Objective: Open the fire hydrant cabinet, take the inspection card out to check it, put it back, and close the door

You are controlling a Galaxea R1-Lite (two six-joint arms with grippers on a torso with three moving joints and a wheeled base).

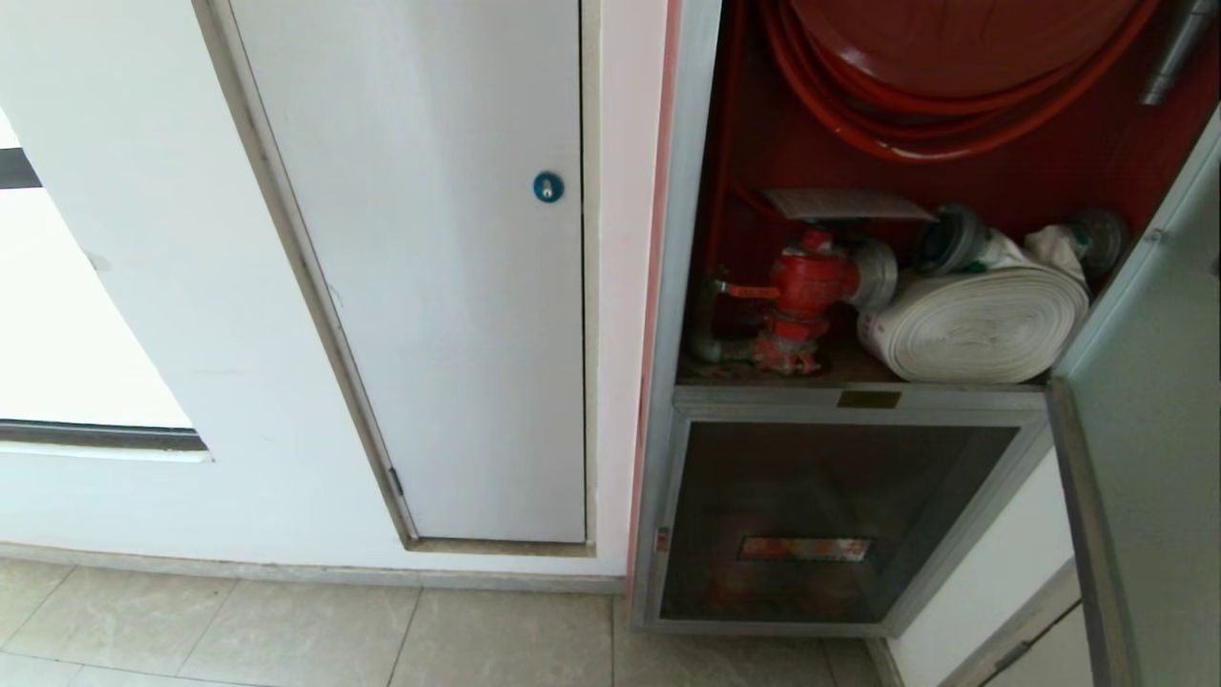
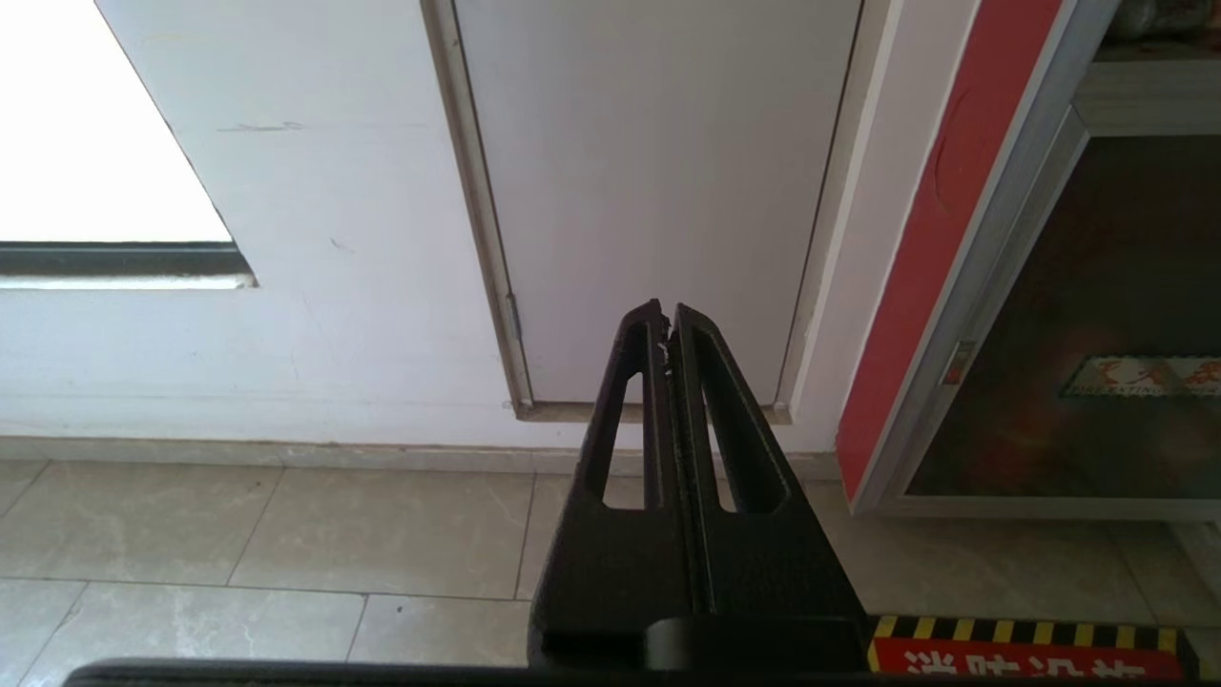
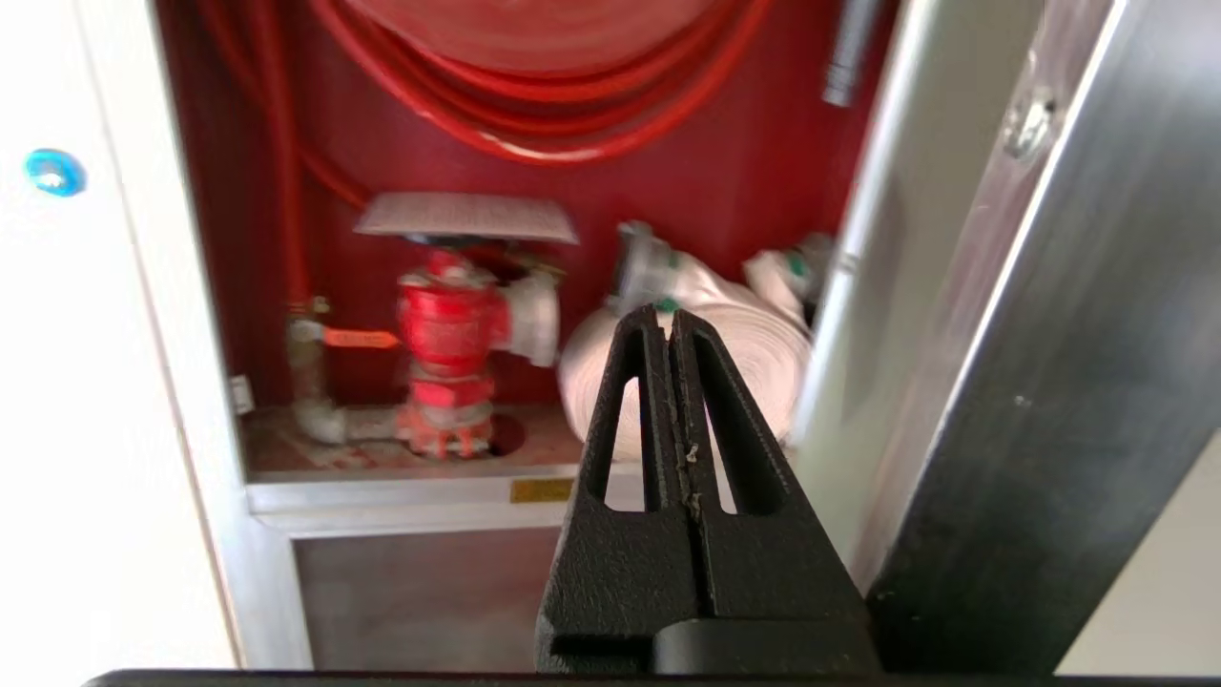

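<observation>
The fire hydrant cabinet (image 1: 689, 239) stands open, showing its red interior, a red hose reel (image 1: 935, 86), a red valve (image 1: 806, 286) and a white rolled hose (image 1: 973, 320). The door (image 1: 1145, 429) is swung out at the right edge. The inspection card (image 1: 844, 203), a pale flat sheet, lies level on top of the valve; the right wrist view shows the card (image 3: 465, 217) too. My right gripper (image 3: 668, 315) is shut and empty, in front of the opening beside the door frame (image 3: 1030, 382), well short of the card. My left gripper (image 2: 665, 310) is shut, parked low over the floor.
A white panel with a blue round lock (image 1: 548, 187) is set in the wall left of the cabinet. A smaller lower glass panel (image 1: 820, 525) sits under the shelf, with a brass plate (image 1: 868, 399) on the frame. Beige floor tiles (image 1: 286, 630) run below.
</observation>
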